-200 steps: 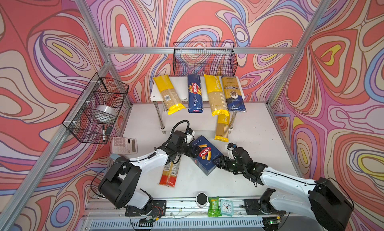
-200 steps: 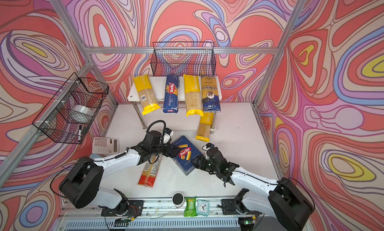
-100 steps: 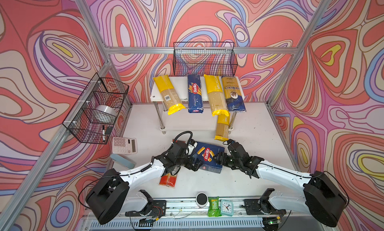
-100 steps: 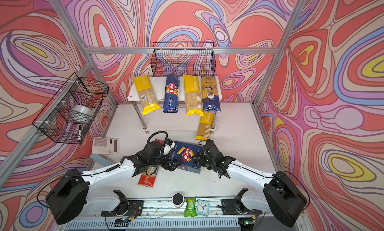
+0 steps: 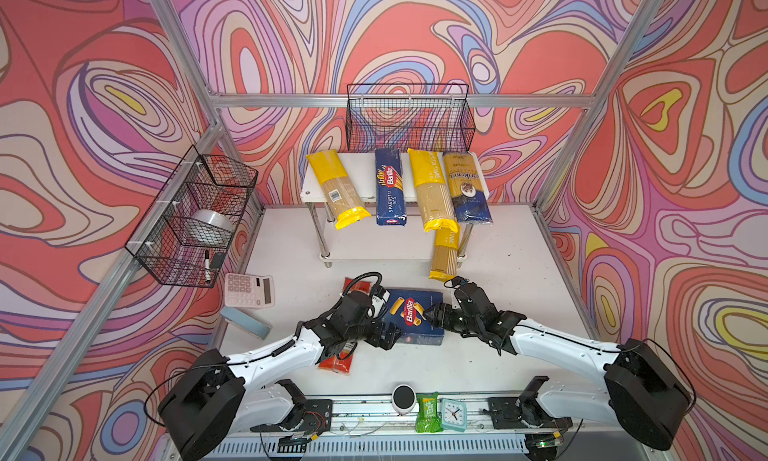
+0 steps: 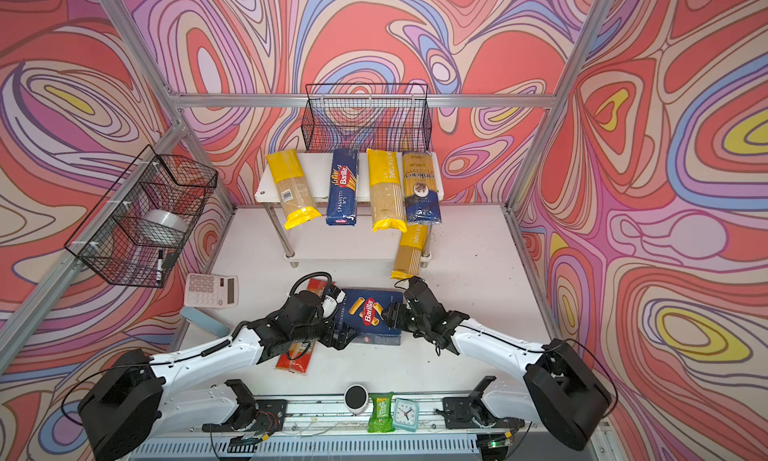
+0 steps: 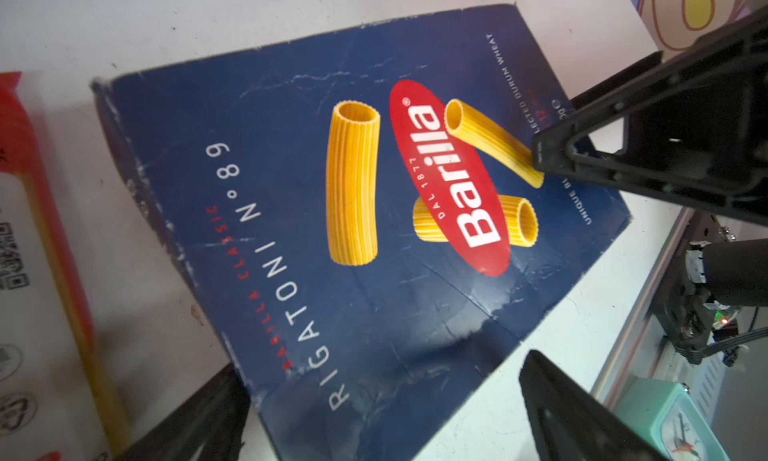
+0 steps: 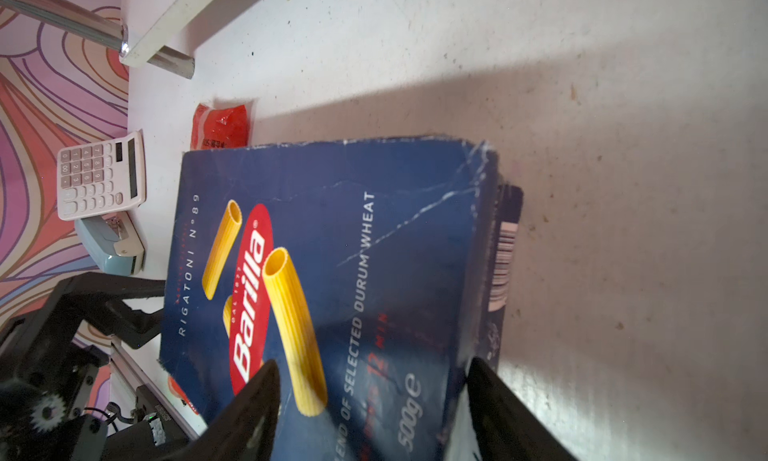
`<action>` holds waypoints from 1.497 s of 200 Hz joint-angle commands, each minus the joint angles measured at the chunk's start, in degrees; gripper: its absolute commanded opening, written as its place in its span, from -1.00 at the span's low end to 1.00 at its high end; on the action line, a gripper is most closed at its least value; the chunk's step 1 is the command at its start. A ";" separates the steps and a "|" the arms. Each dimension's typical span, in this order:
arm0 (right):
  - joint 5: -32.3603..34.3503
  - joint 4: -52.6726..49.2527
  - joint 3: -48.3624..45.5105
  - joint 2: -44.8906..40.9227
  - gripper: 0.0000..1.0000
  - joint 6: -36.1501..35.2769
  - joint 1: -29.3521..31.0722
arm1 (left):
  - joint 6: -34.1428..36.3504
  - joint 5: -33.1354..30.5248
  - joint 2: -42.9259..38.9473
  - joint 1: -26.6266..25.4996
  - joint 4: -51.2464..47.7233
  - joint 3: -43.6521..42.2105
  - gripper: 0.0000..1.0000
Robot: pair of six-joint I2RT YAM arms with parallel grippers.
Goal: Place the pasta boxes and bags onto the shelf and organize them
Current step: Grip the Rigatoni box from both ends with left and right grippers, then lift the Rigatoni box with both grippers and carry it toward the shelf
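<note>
One rigatoni box lies flat on the surface, in front of the shelf and clear of it. The left pincer is spread wide about a box corner facing away from the shelf. The right pincer straddles the box's opposite end, fingers apart; whether they press it I cannot tell. Four packs lie across the shelf top; a fifth pack juts from its lower board.
</note>
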 commanded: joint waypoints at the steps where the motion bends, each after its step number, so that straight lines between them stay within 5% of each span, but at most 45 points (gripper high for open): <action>1: 0.06 -0.25 -0.86 -1.61 0.46 -0.62 0.57 | -1.14 -1.37 0.90 -0.43 2.33 1.97 1.00; 142: -5.80 10.45 3.23 3.95 0.48 0.77 2.53 | -4.29 7.35 4.34 -0.87 9.97 4.53 1.00; 299: -1.63 8.99 12.88 0.41 0.48 1.83 6.72 | -3.88 4.54 -6.78 -1.57 2.33 10.22 1.00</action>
